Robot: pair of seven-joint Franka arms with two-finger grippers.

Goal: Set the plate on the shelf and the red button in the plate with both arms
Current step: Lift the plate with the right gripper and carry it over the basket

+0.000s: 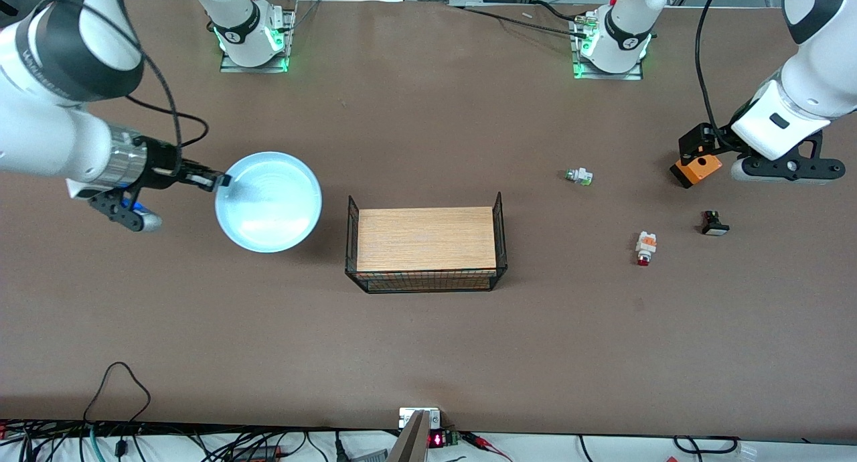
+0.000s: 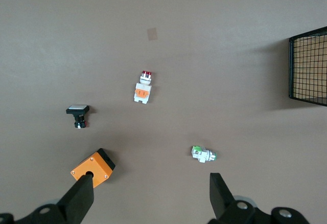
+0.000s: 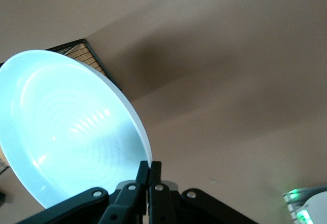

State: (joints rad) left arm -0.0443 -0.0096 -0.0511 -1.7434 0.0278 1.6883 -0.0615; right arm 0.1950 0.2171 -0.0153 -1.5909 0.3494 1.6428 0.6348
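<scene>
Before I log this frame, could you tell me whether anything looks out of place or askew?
Nothing stands out. The right gripper pinches the round pale-blue plate by its rim; the open left gripper hovers above the small button parts.

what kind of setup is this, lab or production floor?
Most likely a robotics lab bench: two arms bolted to a brown table, loose cables along its edge, and test props like a wire basket and plate.

Noted right gripper [image 3: 148, 165] pinched shut on rim of the plate [image 3: 66, 132], plate tilted, lifted off brown table [image 3: 230, 81]. Counting grip as six o'clock, spotted wire basket [image 3: 82, 47] corner past rim near three o'clock.
</scene>
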